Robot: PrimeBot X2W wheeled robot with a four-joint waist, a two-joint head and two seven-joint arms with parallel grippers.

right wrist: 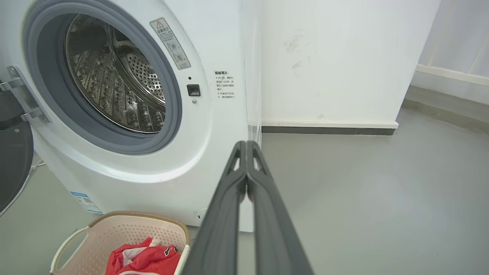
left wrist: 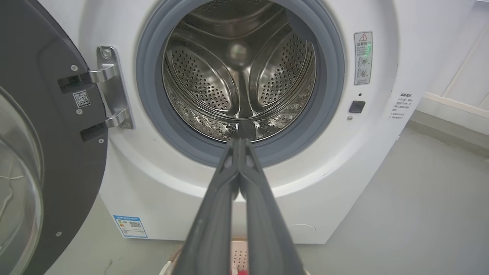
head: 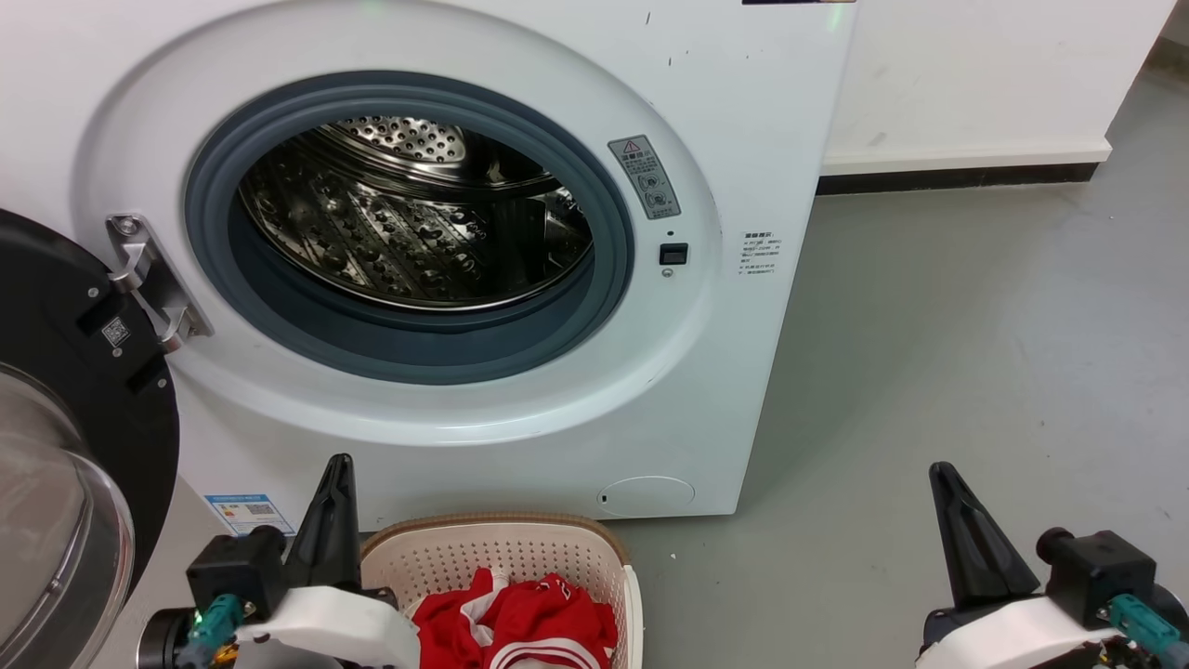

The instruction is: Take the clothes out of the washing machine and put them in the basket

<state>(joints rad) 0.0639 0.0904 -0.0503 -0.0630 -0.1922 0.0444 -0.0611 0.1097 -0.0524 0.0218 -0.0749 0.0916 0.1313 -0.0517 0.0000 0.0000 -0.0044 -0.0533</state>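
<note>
Lying in the basket (head: 437,562), the clothes (head: 534,618) make a crumpled red bundle with white stripes, heaped against its right-hand side. The cream, perforated basket with its brown rim sits on the grey floor (head: 975,372) just in front of the washing machine (head: 752,130), below the porthole. The machine's black-framed glass door (head: 65,390) hangs swung wide to the left on its metal hinge. Through the grey-rimmed opening the drum (head: 399,223) shows bare perforated steel in the part that can be seen.

The left pincer (head: 339,469) rises at the lower left, just beside the basket's left rim, its two dark fingers pressed together tip to tip and gripping nothing. Its white wrist covers the rim there, so contact with the basket cannot be judged. In the left wrist view the closed fingers point at the lower lip of the porthole, apart from it.

The right pincer (head: 943,476) stands at the lower right over open floor, well apart from the basket and the machine, fingers likewise closed against each other and empty. A white wall (head: 975,74) with a dark skirting runs behind.
</note>
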